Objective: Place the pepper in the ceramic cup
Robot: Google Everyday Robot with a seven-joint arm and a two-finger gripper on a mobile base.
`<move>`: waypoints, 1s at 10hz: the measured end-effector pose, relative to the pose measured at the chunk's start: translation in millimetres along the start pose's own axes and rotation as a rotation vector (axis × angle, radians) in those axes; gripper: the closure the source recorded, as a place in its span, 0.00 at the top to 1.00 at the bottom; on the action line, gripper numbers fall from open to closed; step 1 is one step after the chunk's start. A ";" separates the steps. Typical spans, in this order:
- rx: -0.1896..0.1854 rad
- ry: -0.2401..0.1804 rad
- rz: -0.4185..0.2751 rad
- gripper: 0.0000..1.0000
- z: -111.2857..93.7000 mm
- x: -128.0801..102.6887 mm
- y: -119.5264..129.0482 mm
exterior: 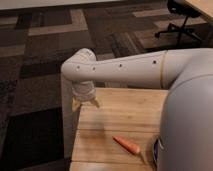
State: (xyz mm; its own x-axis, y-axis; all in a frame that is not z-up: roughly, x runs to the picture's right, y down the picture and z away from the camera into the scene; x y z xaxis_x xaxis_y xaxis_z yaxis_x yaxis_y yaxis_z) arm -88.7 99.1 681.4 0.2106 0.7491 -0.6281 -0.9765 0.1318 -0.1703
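Observation:
The pepper is a slender orange-red tapered vegetable lying on the light wooden table near its front edge, pointed end to the upper left. My gripper hangs from the white arm over the table's far left corner, well up and to the left of the pepper. The ceramic cup is out of view. A sliver of a dark blue object shows beside the arm's body at the lower right.
The arm's large white body covers the right part of the table. Beyond the table is dark patterned carpet. An office chair base stands at the far right.

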 end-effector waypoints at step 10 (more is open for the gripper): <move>0.105 0.020 -0.709 0.65 -8.4 41.2 -78.0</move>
State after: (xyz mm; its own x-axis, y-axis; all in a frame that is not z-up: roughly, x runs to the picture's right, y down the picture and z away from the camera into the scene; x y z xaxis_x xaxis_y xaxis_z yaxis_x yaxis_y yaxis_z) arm -3.4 114.2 662.5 0.7960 0.4483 -0.4067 -0.6030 0.6449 -0.4696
